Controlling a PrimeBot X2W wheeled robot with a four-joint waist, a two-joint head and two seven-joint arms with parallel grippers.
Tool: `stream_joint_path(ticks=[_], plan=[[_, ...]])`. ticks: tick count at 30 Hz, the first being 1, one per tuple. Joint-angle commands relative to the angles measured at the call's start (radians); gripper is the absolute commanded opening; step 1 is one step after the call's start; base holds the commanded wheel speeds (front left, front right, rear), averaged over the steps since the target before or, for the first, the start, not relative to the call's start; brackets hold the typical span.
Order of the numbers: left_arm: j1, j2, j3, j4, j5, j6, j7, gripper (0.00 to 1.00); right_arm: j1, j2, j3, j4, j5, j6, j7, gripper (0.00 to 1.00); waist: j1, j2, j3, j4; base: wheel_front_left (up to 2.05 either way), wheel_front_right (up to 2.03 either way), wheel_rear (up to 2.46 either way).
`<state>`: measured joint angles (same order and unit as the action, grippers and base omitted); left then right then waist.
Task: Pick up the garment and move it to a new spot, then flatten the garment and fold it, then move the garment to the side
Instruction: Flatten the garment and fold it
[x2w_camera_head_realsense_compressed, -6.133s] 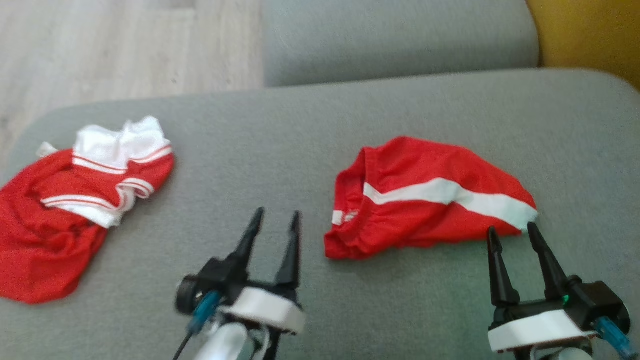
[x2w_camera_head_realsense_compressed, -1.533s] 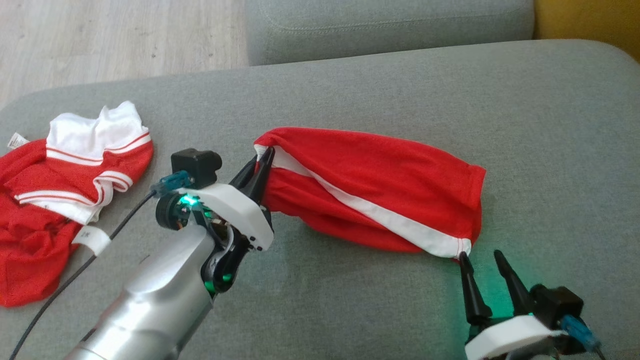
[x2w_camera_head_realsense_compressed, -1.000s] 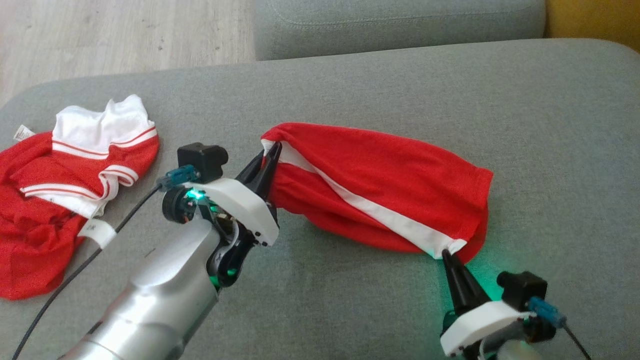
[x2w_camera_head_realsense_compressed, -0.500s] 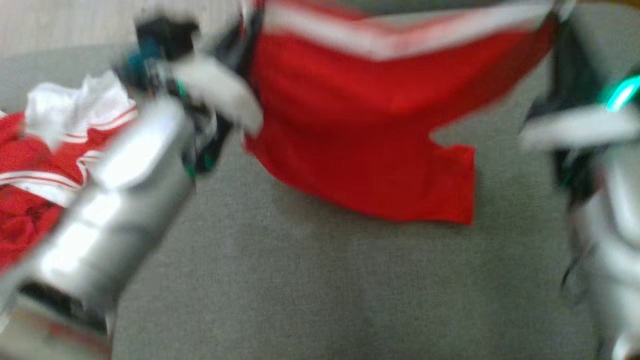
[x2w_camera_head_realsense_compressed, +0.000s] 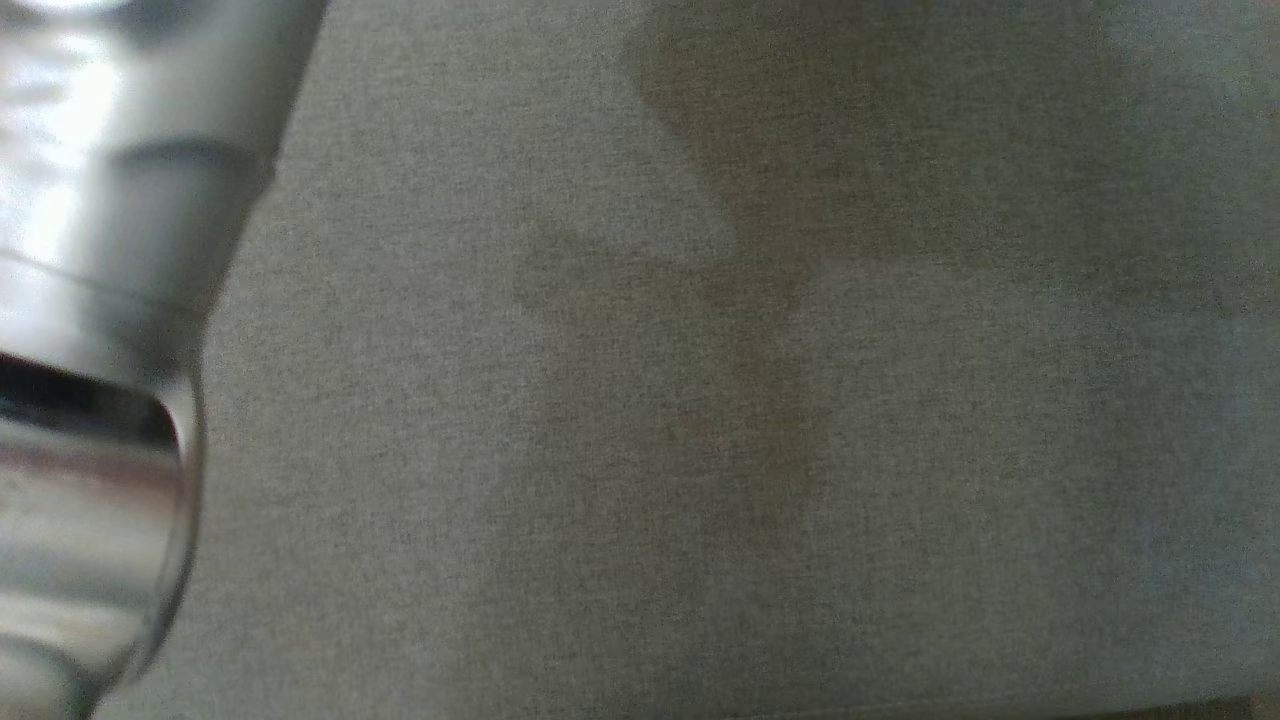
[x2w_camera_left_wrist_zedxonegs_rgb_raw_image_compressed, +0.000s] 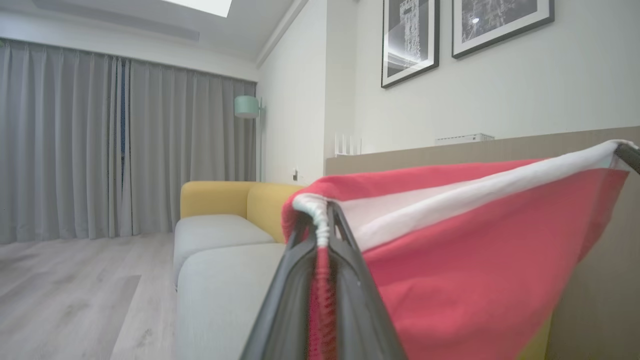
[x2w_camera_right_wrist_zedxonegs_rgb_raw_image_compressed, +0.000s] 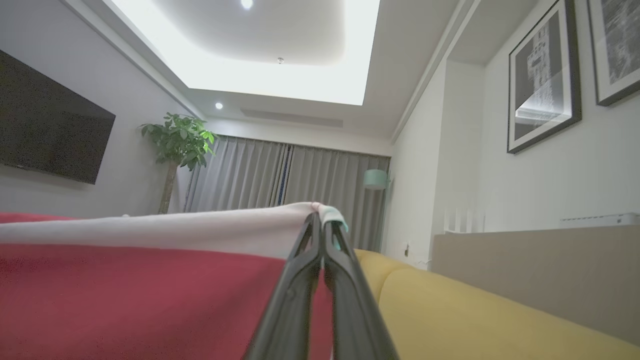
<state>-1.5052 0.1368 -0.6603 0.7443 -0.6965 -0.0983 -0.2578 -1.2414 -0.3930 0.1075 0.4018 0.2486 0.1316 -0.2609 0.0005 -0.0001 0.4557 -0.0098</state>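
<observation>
garment (x2w_camera_left_wrist_zedxonegs_rgb_raw_image_compressed: 480, 260) stretched between left gripper (x2w_camera_left_wrist_zedxonegs_rgb_raw_image_compressed: 322, 220), right gripper (x2w_camera_right_wrist_zedxonegs_rgb_raw_image_compressed: 320, 222)

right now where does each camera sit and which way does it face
head: looks steeply down at the grey cushion; silver forearm at left.
left wrist: faces level toward the curtains; left tool shut on the red garment.
right wrist: tilts toward the ceiling; right tool shut on the garment.
shared: both wrist views see garment, yellow sofa, curtains.
</observation>
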Motion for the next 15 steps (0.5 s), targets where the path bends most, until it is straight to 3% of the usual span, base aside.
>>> stream_joint_path(ticks=[1, 9, 15], plan=[[0.003, 0.027, 0.026, -0.029, 0.012, -0.005, -0.003, 0.00, 0.026, -0.008, 0.005, -0.027, 0.010, -0.001, -0.001, 0.00, -0.0005, 0.0001, 0.004, 0.001, 0.00, 0.00, 0.00], [0.390, 0.010, 0.095, -0.114, 0.088, -0.031, -0.004, 0.00, 0.373, 0.005, 0.063, -0.025, 0.095, -0.001, -0.001, 0.00, -0.0005, 0.0001, -0.029, 0.020, 0.00, 0.00, 0.00], [0.732, -0.008, 0.098, -0.262, 0.149, -0.032, -0.004, 0.00, 0.664, 0.008, 0.075, -0.075, 0.160, -0.001, -0.001, 0.00, -0.0005, 0.0001, -0.146, 0.038, 0.00, 0.00, 0.00]])
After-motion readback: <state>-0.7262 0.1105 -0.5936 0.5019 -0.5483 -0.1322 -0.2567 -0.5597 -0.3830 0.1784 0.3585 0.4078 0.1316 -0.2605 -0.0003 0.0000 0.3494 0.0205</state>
